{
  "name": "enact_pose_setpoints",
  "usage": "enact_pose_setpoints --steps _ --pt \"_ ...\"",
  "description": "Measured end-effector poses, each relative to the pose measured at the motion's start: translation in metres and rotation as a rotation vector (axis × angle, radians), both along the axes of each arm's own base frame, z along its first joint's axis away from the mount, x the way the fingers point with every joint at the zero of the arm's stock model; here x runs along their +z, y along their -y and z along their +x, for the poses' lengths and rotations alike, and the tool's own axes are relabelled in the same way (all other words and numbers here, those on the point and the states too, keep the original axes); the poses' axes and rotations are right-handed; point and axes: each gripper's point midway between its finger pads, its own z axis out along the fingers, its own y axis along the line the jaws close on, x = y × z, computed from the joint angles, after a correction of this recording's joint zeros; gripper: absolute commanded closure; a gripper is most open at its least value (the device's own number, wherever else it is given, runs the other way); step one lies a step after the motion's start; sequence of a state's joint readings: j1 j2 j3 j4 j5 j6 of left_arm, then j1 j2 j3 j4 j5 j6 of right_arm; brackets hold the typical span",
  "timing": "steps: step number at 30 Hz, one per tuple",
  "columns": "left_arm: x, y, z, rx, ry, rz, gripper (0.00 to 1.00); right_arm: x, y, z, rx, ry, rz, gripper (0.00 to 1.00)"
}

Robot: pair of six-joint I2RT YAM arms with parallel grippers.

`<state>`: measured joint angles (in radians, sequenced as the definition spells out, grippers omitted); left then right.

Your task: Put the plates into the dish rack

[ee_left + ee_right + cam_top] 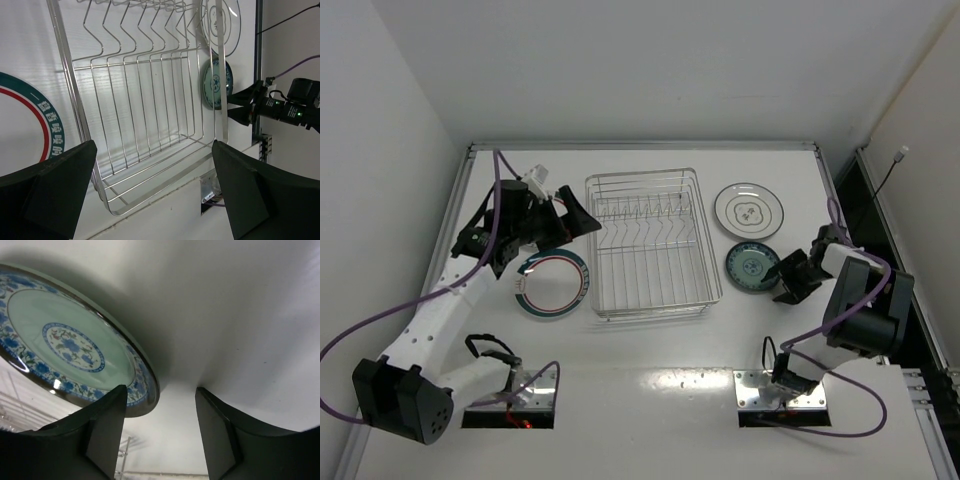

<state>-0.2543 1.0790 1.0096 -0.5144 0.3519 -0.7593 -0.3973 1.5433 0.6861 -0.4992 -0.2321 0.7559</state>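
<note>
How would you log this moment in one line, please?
rack: empty | left hand: open, beside rack | right hand: open, at teal plate rim

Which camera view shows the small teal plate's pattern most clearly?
The right wrist view: the small teal plate is close, its blue flower pattern sharp. The top external view shows it whole but tiny; the left wrist view shows it far and oblique.

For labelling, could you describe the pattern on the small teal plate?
The small teal plate is pale green with a blue floral rim and medallion; right wrist view.
</note>
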Motion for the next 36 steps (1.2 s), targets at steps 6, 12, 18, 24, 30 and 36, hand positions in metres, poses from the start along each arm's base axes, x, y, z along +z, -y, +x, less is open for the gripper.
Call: enact_pose_setpoints --steps 6,12,18,24,30,36 --pt "-0.006 0.001 0.002 -0.001 -0.021 0.006 0.00 -0.003 -0.003 0.007 -0.009 0.005 0.039 0.73" --pt "-0.010 0.000 0.003 -0.005 -0.029 0.015 0.00 -0.004 -0.005 0.016 -0.020 0.036 0.061 1.00" --pt "-0.011 0.000 0.001 -0.007 -0.038 0.017 0.00 0.014 -0.007 0.021 -0.002 0.068 0.049 1.00" --pt "-0.013 0.000 -0.001 -0.008 -0.048 0.019 0.01 0.057 -0.005 0.009 0.016 0.083 -0.070 1.00" --pt "-0.015 0.005 -0.005 -0.023 -0.056 0.023 0.01 0.086 -0.007 -0.003 0.048 0.061 -0.165 1.00" --pt "-0.016 0.005 -0.004 -0.014 -0.054 0.034 0.01 0.134 0.000 0.024 0.065 0.142 -0.243 1.00"
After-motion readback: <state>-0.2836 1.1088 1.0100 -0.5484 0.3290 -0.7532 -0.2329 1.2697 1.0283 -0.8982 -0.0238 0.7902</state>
